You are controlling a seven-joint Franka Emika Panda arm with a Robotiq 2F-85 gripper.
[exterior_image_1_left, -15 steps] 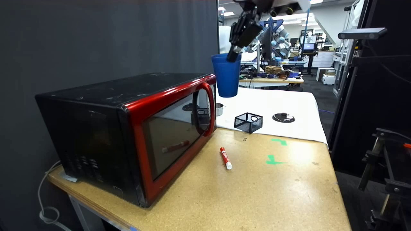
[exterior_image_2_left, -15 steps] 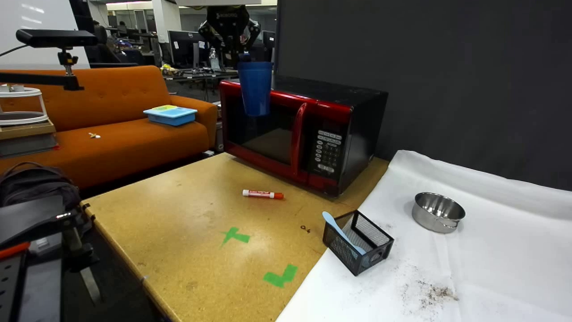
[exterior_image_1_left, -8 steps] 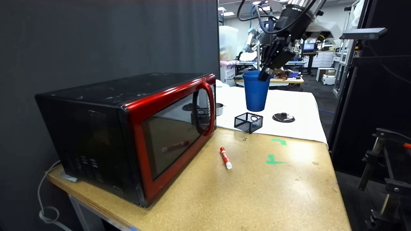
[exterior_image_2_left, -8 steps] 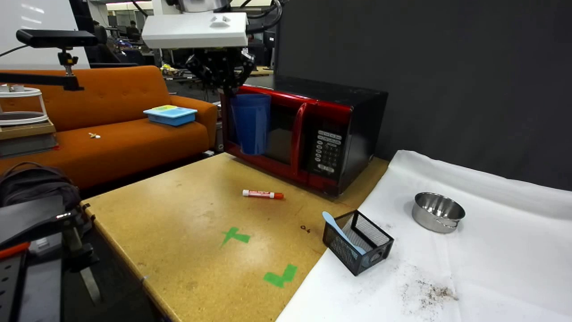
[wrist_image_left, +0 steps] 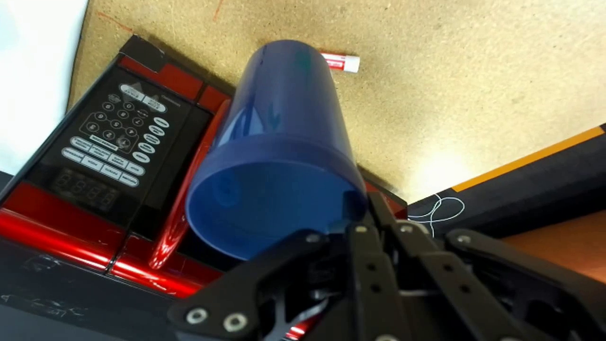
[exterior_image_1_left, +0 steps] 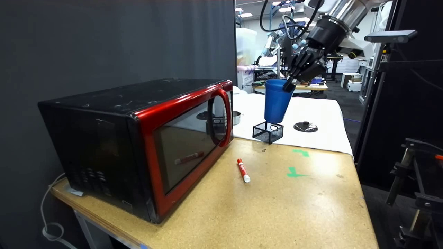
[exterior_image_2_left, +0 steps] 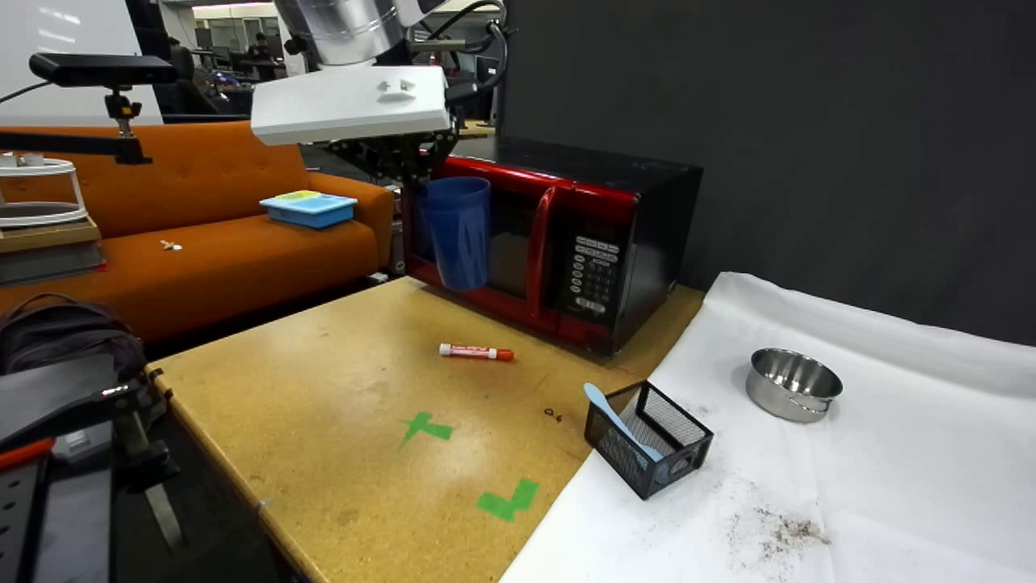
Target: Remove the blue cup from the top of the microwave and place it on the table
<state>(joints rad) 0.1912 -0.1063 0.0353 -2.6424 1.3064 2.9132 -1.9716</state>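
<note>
Blue cup (exterior_image_1_left: pixel 278 102): slightly lower, more tilted than before; rim pinched by gripper (wrist_image_left: pixel 365 207); hangs above table (exterior_image_1_left: pixel 294 207), in front of microwave (exterior_image_1_left: pixel 138 141). Red marker (exterior_image_1_left: pixel 243 170): lies on table.

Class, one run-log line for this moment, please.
gripper: pinching cup by rim; cup: above table; placing: pending; microwave: door shut; marker: on table

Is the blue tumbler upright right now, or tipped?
Slightly tilted, mouth up: in both exterior views the blue tumbler leans, base off to one side of the rim held by the gripper.
</note>
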